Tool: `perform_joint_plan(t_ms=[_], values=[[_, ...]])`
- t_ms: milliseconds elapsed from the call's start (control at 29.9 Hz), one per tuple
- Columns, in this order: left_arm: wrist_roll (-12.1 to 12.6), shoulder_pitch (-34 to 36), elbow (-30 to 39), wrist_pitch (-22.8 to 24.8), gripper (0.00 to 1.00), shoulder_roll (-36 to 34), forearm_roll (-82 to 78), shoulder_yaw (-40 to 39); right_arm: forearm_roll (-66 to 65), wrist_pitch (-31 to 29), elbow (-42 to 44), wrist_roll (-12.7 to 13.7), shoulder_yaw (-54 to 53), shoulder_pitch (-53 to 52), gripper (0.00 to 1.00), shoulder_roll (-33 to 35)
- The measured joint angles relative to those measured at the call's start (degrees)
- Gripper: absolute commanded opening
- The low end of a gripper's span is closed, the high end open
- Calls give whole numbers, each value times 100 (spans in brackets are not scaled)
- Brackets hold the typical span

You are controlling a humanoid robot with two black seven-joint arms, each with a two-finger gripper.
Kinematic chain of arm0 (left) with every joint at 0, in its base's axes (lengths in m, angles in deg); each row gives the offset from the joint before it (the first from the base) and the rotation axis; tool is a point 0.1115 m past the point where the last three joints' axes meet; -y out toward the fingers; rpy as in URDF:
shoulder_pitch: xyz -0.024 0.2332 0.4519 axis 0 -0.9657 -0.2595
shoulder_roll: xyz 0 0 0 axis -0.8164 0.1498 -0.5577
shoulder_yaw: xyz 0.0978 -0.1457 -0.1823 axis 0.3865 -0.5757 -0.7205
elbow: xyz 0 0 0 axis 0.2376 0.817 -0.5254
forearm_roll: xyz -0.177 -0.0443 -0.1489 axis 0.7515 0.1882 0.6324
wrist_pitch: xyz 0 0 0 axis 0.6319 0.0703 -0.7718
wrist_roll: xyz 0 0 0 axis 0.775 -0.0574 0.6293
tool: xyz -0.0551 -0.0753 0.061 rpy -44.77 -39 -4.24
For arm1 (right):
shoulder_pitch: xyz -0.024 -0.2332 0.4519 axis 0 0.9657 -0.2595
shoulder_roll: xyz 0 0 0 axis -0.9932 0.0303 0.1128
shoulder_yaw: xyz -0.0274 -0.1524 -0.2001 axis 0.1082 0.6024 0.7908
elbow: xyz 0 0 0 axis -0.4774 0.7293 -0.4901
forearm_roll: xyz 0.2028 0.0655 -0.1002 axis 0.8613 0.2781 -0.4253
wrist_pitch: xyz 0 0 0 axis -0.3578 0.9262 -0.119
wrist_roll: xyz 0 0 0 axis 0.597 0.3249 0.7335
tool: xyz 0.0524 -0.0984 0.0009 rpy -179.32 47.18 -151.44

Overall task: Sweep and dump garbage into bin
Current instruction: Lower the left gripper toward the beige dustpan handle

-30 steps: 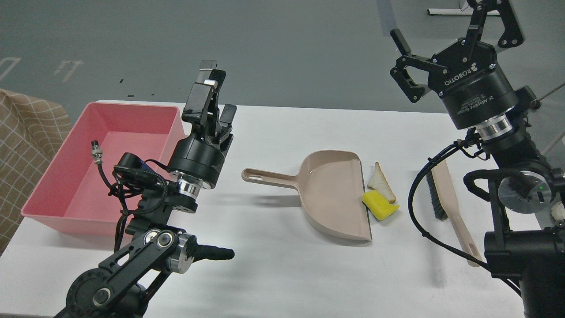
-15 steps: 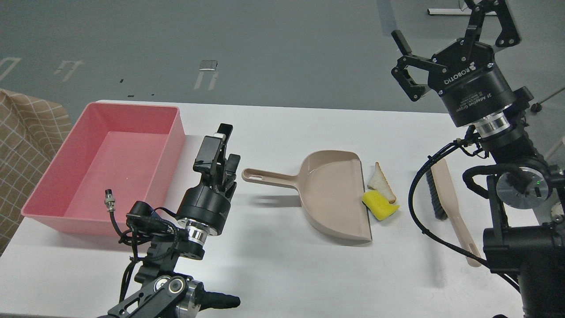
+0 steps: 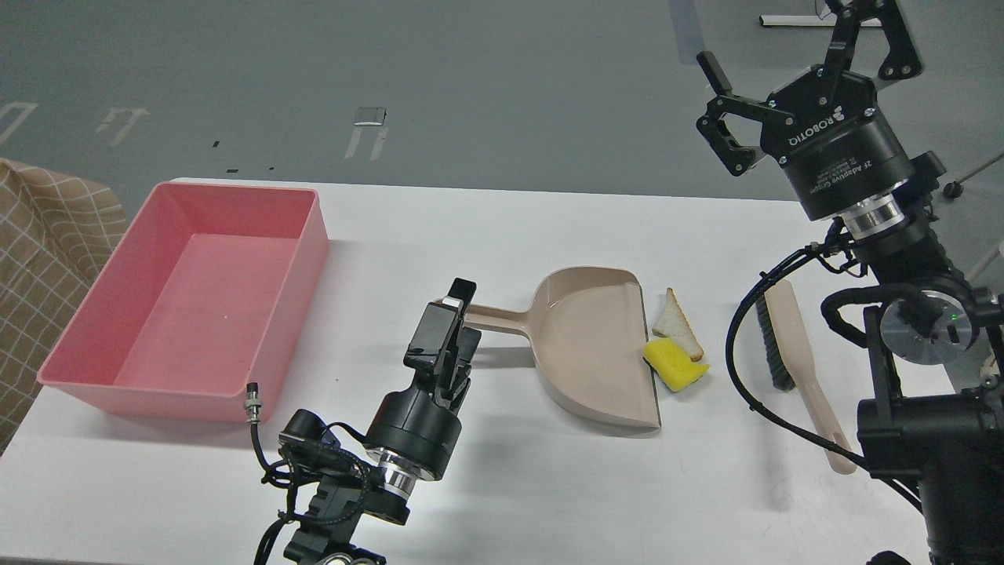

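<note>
1. Bread slice (image 3: 679, 322) and yellow sponge (image 3: 673, 364) lying on the white table (image 3: 502, 486), touching each other, right at the wide mouth of the dustpan (image 3: 596, 345). Not swept in yet.
2. Dustpan flat on the table, handle pointing left.
3. Left gripper (image 3: 451, 333) now lower, after dropping from up by the pink bin (image 3: 118, 392) a second ago. Cannot tell if gripping the handle yet.
4. Meaning: probably about to grab the dustpan.
5. Brush (image 3: 800, 361) lying to the right, untouched.
6. Right gripper (image 3: 784, 47) high above the table, fingers spread wide, holding nothing, barely moved.
7. Bin at far left, nothing seen inside.
</note>
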Motion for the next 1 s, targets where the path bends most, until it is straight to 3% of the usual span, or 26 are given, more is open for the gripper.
perform_joint_plan(t_ms=[535,1003], values=[[-133,268,-1629,0,98,36,-195,154,1,7,-26,0,-47,0,100,0],[-125,575,-1952,0,98,122,-101,109,1,9,-21,10,-92,-46,100,0]])
